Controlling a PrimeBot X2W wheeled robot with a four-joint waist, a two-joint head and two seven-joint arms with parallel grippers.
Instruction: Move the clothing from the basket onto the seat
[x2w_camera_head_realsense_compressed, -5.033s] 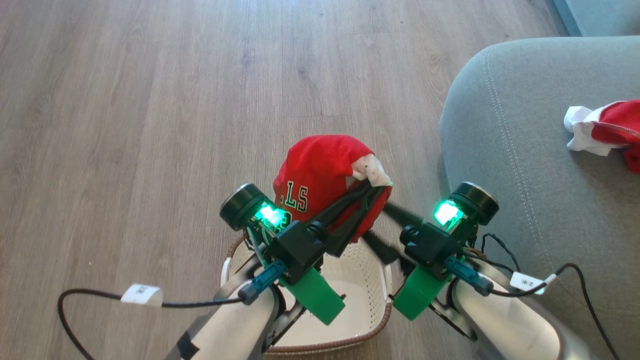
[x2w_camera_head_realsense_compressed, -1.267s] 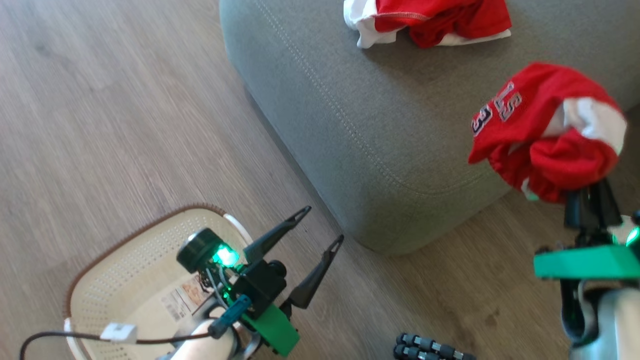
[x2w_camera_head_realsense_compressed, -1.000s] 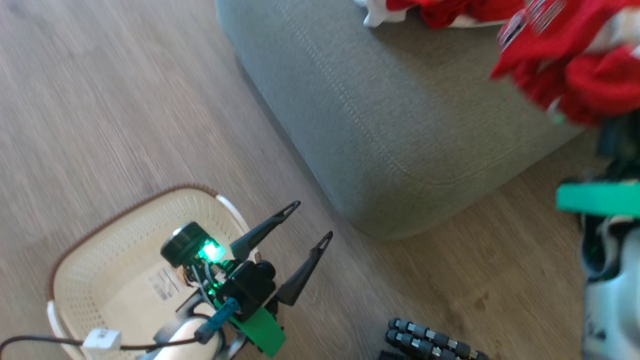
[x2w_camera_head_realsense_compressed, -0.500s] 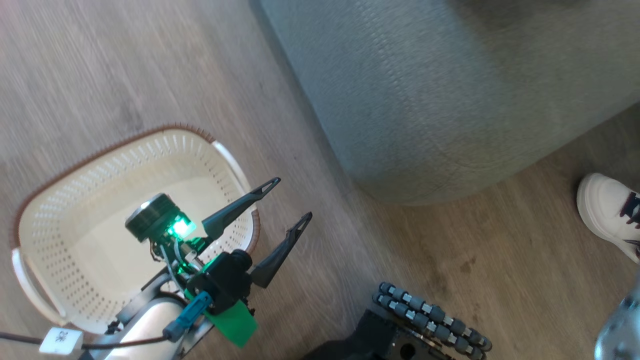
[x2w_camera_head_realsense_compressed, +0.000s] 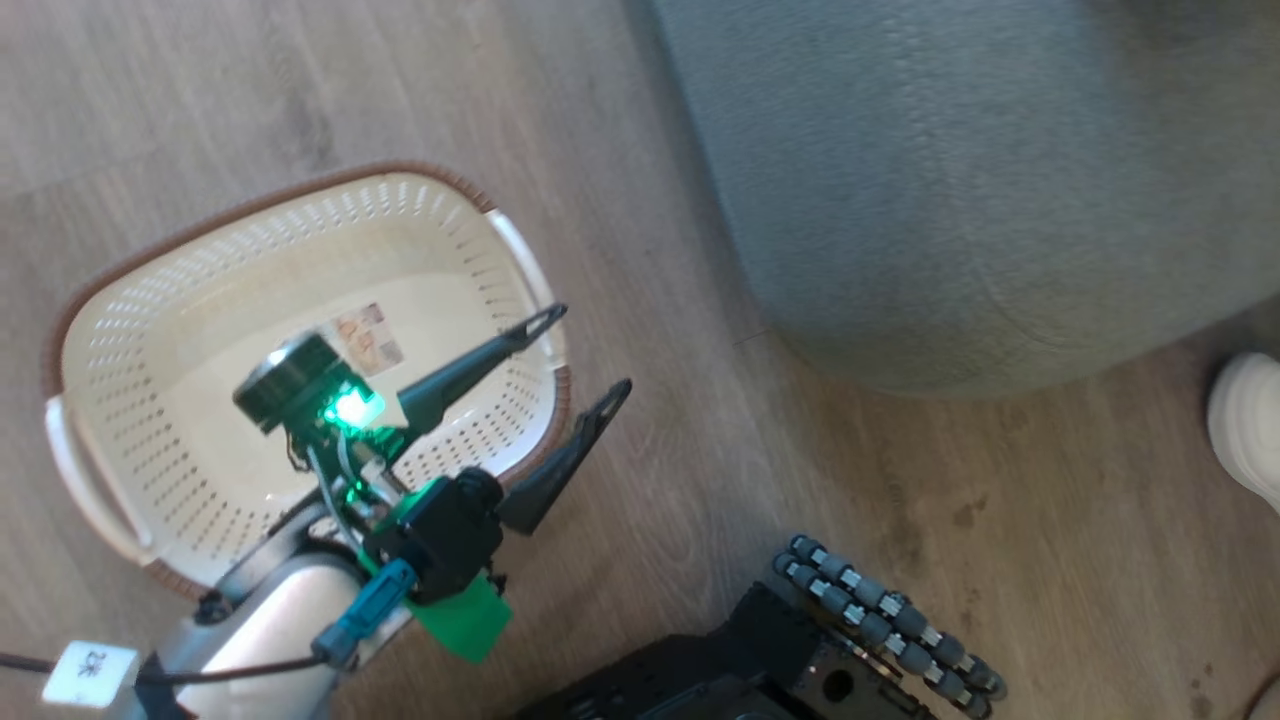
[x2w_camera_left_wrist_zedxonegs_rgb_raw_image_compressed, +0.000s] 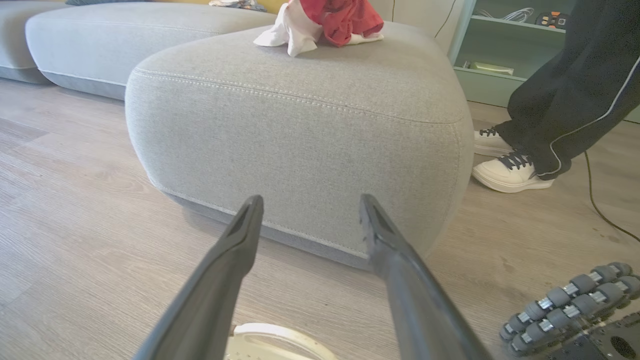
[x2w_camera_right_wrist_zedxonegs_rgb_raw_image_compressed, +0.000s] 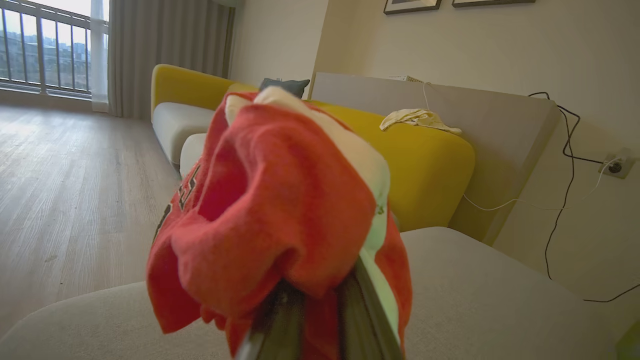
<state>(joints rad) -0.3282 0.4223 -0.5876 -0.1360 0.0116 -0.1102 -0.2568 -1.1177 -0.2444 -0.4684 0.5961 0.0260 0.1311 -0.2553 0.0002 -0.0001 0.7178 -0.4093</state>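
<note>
One garment (x2w_camera_left_wrist_zedxonegs_rgb_raw_image_compressed: 340, 20) is seen lying crumpled at the far edge of the seat (x2w_camera_left_wrist_zedxonegs_rgb_raw_image_compressed: 300, 125) top. The right claw (x2w_camera_right_wrist_zedxonegs_rgb_raw_image_compressed: 320, 305) is pinched tight on the other garment (x2w_camera_right_wrist_zedxonegs_rgb_raw_image_compressed: 280, 200). That bunched red wad is held up over grey upholstery, judged to be the same seat, and is not yet laid down. The basket (x2w_camera_head_realsense_compressed: 130, 340) is seen on the floor (x2w_camera_head_realsense_compressed: 200, 80) near the seat's corner, with nothing red inside, only a label (x2w_camera_head_realsense_compressed: 368, 338) on its bottom. The left claw (x2w_camera_head_realsense_compressed: 588, 348) is spread wide with nothing held, hovering over the basket's seat-side rim. A person's shoe (x2w_camera_left_wrist_zedxonegs_rgb_raw_image_compressed: 510, 172) is noted on the floor beside the seat. Handling, as judged: the fabric is light, soft and limp, so no shape is kept. Loose ends hang and could snag on the fingers at release. It is neither fragile nor slippery. A bunched fold is enough to hold it by, and the thicker white band is judged a better hold point than a single thin layer. Release is best done low over the seat top, well inside the edge, so nothing slides off the rounded corner. The task is judged nearly done, with one placement outstanding.
</note>
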